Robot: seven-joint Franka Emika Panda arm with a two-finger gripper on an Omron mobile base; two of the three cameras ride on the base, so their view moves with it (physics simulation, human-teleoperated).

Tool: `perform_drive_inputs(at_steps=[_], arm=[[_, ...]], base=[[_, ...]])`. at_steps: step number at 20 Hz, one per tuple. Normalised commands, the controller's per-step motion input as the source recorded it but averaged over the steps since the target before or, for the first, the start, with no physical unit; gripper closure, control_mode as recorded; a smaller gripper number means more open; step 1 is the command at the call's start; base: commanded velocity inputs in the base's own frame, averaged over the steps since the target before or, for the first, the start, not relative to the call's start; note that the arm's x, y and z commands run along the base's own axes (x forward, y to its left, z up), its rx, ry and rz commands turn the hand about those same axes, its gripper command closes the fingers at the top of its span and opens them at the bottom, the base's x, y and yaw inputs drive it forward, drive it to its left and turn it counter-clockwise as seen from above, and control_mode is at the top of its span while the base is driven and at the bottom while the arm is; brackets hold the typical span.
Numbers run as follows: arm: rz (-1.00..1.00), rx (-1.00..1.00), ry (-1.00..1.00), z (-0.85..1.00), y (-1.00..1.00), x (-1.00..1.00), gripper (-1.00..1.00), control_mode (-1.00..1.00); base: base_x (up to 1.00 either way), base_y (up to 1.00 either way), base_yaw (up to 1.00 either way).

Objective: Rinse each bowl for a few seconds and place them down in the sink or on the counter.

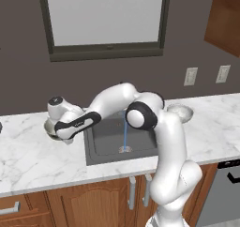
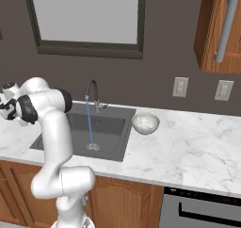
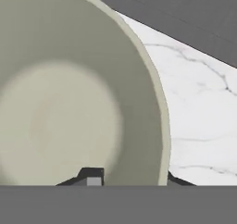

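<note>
While water runs in a thin blue stream [image 2: 88, 123] from the slim dark faucet [image 2: 93, 94] down to the drain of the dark grey sink [image 1: 105, 141], the white arm [image 1: 166, 146] reaches out to the left of the basin, with its gripper [image 1: 55, 130] low over the marble counter [image 1: 37, 155]. Under the hand sits the olive-beige bowl [image 3: 69, 102], whose rim [image 1: 48, 126] peeks out beneath the wrist in the left base view, on the counter just beside the sink's left edge. From the hand camera the bowl's pale cream inside looms large and close, and its rim curves down between the two dark fingertips: one fingertip [image 3: 90, 176] rises inside the bowl and the other [image 3: 178, 180] shows just outside the wall, over the white veined counter. So the jaws straddle the bowl's wall at a fairly narrow spread; whether they are pressing on it or standing slightly off it I cannot tell, since the tips are mostly cut off at the bottom of that view. Well apart from all this, the whitish-grey marbled bowl [image 2: 145, 122] stands upright on the counter just beside the sink's right rim, clear of the arm. Above the sink a dark-framed window [image 1: 105, 19] fills the wall, with two pale wall outlets [image 2: 180, 86] to its right and brown wooden cabinets [image 1: 70, 205] below the counter.
</note>
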Motion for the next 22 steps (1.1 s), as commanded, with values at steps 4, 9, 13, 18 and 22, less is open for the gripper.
perform_drive_inputs(at_steps=[4,9,13,18,22], arm=[[0.00,0.02,0.00,-0.06,0.11,-0.06,-1.00,-1.00],[0.00,0.02,0.00,0.00,0.02,-0.14,-1.00,-1.00],[0.00,0.03,0.00,0.12,0.00,-0.17,-1.00,-1.00],[0.00,0.03,-0.01,0.25,0.00,-0.18,-1.00,-1.00],[0.00,0.04,-0.01,0.36,0.00,-0.15,-1.00,-1.00]], base=[[0.00,0.00,0.00],[0.00,0.00,0.00],[0.00,0.00,0.00],[0.00,0.00,0.00],[0.00,0.00,0.00]])
